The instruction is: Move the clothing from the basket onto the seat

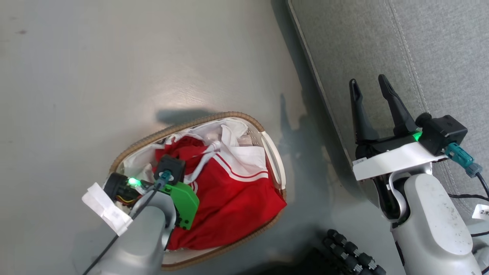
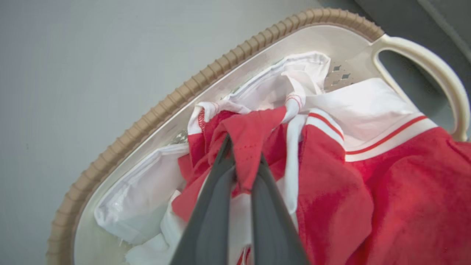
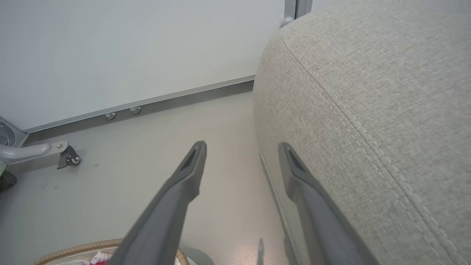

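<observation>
The cream basket (image 1: 273, 152) with its brown woven rim (image 2: 154, 117) stands on the floor, full of red clothing (image 1: 229, 198) with white striped trim (image 2: 386, 141). My left gripper (image 2: 244, 162) reaches down into it, its two dark fingers pinched shut on a fold of red clothing (image 2: 254, 136). In the head view the left wrist (image 1: 168, 179) hides those fingers. My right gripper (image 1: 368, 86) hangs open and empty over the edge of the grey seat (image 1: 401, 42), and in the head view both its fingertips (image 3: 200, 147) are over the seat.
White garments (image 2: 147, 191) lie under the red ones in the basket. The basket handle (image 2: 438, 70) faces the seat. A wall with a metal skirting (image 3: 147, 105) and a castor leg (image 3: 55, 152) stand beyond. A dark ribbed part (image 1: 351, 252) of my base shows at the bottom.
</observation>
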Robot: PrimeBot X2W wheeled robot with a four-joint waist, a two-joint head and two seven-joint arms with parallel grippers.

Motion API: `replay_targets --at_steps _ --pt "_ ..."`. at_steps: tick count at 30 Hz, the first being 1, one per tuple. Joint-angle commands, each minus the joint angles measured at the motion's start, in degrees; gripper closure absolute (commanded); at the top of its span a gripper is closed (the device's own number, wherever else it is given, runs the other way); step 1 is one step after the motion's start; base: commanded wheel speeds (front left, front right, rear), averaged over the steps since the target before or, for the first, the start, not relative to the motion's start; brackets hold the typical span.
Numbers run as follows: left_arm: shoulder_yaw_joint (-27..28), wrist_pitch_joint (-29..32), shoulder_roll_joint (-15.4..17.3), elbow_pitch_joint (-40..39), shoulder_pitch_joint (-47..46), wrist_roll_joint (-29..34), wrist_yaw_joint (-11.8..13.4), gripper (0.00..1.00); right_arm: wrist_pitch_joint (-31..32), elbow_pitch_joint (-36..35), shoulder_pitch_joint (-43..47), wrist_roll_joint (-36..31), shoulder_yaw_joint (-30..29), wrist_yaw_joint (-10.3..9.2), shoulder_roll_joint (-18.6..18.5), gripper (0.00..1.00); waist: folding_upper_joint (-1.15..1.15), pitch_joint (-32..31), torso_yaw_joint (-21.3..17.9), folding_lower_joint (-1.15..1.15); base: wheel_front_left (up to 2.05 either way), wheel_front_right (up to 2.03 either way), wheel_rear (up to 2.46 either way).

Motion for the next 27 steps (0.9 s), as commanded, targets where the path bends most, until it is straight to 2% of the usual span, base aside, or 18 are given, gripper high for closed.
replay_targets --at_steps 1,7,17,27 --pt "-0.4 0.0 0.0 -1.4 1.8 -0.1 -0.6 1.0 -0.1 0.5 1.1 -0.9 -0.6 -0.04 -0.2 0.0 0.0 -3.9 2.7 0.0 0.0 0.0 0.0" --pt "-2.8 0.0 -0.3 -8.0 6.6 0.4 -2.2 1.0 -0.1 1.8 3.3 -3.8 -2.4 -0.04 -0.2 0.0 0.0 -10.8 6.2 0.0 0.0 0.0 0.0" --pt "-3.6 0.0 -0.2 -19.3 13.4 -0.6 -4.0 1.0 -0.1 3.9 9.2 -7.5 -4.7 -0.05 -0.2 0.0 0.0 -24.4 11.8 0.0 0.0 0.0 0.0" --pt "-4.3 0.0 4.5 -27.6 12.7 -1.5 -5.2 1.0 -0.1 5.1 15.4 -9.5 -5.6 -0.05 -0.2 0.0 0.0 -35.8 14.6 0.0 0.0 0.0 0.0"
